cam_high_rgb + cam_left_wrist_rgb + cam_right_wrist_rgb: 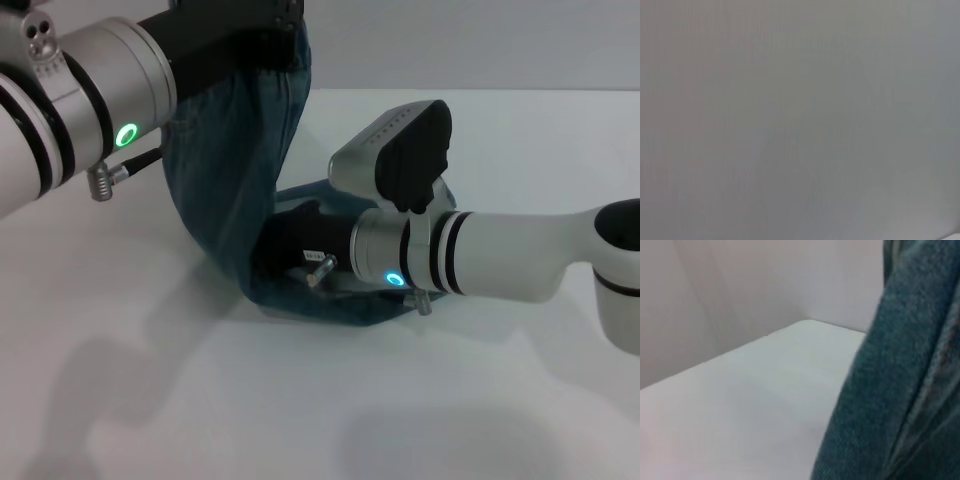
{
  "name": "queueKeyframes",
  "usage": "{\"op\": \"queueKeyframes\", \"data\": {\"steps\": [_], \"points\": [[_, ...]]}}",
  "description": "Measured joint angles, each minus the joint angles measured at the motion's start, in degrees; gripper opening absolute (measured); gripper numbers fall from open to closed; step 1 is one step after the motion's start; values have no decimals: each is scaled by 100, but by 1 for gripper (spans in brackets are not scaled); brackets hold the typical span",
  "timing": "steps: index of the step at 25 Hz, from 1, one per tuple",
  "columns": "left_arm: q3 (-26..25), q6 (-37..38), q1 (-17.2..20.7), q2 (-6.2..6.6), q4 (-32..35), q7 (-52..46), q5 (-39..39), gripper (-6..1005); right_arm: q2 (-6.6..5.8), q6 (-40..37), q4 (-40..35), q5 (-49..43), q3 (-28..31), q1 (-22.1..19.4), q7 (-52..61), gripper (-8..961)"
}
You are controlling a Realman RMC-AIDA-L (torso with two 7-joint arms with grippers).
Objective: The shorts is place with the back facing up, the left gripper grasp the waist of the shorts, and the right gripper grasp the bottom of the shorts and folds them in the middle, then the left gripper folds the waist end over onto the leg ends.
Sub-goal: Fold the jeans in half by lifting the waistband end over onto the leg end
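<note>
Shorts (235, 150) draped from raised left tool (235, 30), grip hidden; right tool (290, 245) buried in denim.

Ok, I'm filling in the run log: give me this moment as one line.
left gripper: raised, lifting shorts by one end | right gripper: low, against cloth on table | fold: underway

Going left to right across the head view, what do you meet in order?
The left arm with its green light ring → the shorts hanging from the left gripper → the right gripper low against the denim → its cyan-blue light ring → the right arm.
</note>
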Motion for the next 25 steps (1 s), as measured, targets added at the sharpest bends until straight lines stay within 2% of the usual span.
{"op": "queueKeyframes", "data": {"steps": [5,7,9,13,17,22,25], "points": [[3,3,62,0,44,66,-27,24,-49,-285,30,-29,197,-358,-23,0],[32,3,108,0,56,90,-55,22,-98,-274,77,-133,615,-694,-70,0],[43,3,124,0,56,97,-56,22,-113,-252,117,-216,802,-824,-86,0],[101,20,143,0,89,132,-142,21,-102,-292,387,-807,1531,-1243,-94,-1],[379,275,97,1,354,157,-229,22,-117,-309,483,-989,1950,-1464,-95,0],[756,744,-15,0,747,163,-332,22,-115,-306,710,-1633,2929,-1951,-99,-1],[927,973,-65,-2,925,165,-337,21,-122,-284,763,-1698,3124,-2066,-103,-1]]}}
